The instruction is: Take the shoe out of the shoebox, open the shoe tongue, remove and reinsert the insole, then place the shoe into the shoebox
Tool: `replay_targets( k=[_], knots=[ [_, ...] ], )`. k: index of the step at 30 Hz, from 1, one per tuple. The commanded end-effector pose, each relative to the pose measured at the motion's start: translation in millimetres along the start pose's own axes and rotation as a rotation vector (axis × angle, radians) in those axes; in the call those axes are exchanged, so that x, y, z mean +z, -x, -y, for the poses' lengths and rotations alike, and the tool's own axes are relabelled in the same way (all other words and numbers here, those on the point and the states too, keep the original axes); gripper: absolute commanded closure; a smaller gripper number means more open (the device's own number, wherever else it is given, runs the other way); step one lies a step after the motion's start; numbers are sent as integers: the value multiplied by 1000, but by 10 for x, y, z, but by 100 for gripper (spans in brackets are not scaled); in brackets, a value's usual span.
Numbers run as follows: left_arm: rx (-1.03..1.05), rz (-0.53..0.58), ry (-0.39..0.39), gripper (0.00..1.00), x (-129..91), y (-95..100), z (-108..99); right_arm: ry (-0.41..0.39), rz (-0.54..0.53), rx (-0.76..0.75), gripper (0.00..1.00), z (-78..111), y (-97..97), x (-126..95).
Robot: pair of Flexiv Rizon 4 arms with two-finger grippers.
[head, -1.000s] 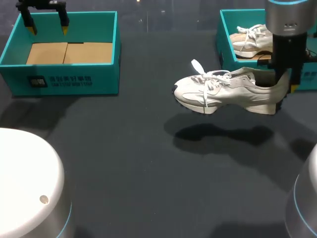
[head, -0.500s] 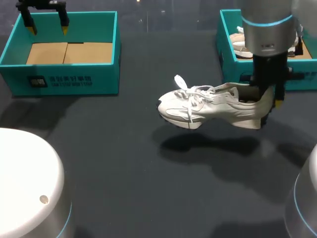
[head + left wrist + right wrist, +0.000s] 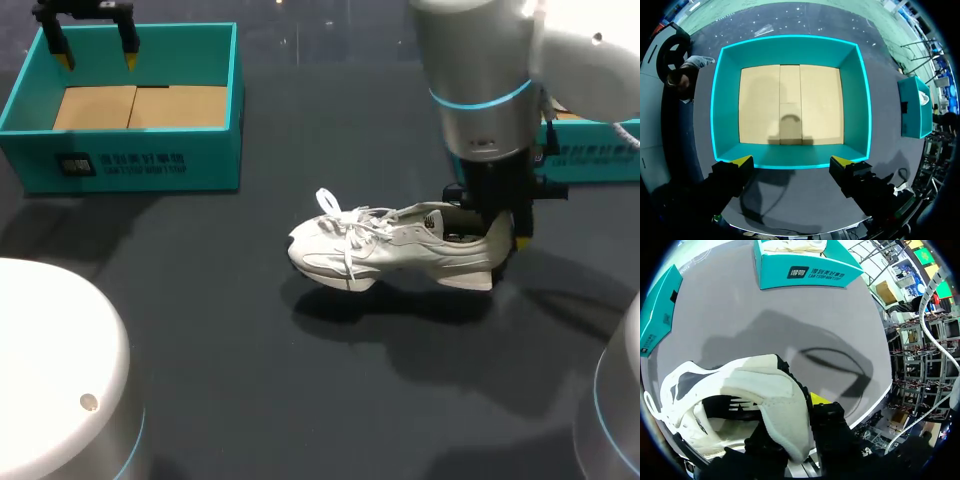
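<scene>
White sneaker (image 3: 395, 248) hangs over mid-bench, a bit toward 3 o'clock, toe to 9 o'clock and heel to 3 o'clock, sole well clear of the bench (image 3: 250, 380) with its shadow offset below. Right hand (image 3: 497, 232) is clenched on the heel collar (image 3: 785, 390), one finger inside the shoe and one outside the back; the wrist view shows the padded collar squashed between them (image 3: 801, 412). Judgement: the shoe is light, with a soft upper, a stiffer heel and a grippy rubber sole. A heel pinch holds it, but the toe can droop or swing. Laces (image 3: 345, 225) are loose with a loop sticking up, likely to snag. The tongue is hidden under them; best taken by its top edge while the heel is held. Left hand (image 3: 97, 58) is released, fingers wide with nothing between, hovering over the empty teal shoebox (image 3: 120, 160) at 10 o'clock, well apart from the shoe (image 3: 792, 161). Second teal shoebox (image 3: 805, 272) at 2 o'clock holds another sneaker (image 3: 795, 245); the right arm covers most of it in the head view. Nothing lies between the shoe and either box.
</scene>
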State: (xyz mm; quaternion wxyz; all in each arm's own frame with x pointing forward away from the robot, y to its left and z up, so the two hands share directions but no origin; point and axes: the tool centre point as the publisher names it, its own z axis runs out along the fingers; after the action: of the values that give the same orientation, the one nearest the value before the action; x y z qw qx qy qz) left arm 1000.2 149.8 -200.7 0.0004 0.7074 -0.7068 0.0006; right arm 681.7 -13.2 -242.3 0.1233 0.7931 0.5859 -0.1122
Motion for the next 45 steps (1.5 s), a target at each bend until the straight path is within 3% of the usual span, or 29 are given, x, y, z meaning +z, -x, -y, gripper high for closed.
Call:
replay_targets(
  k=[1, 3, 11, 22, 45],
  knots=[
    [0, 0, 0, 0, -4, 0, -1, -4, 4, 0, 100, -14, -24, -18],
    [0, 0, 0, 0, -4, 0, -1, -4, 4, 0, 100, -14, -24, -18],
    [0, 0, 0, 0, -4, 0, -1, 68, 26, -5, 100, 203, -388, 144],
    [0, 0, 0, 0, -4, 0, -1, 37, 69, -35, 100, 261, -618, 343],
    [0, 0, 0, 0, -4, 0, -1, 0, 38, -50, 100, 261, -728, 696]
  ],
)
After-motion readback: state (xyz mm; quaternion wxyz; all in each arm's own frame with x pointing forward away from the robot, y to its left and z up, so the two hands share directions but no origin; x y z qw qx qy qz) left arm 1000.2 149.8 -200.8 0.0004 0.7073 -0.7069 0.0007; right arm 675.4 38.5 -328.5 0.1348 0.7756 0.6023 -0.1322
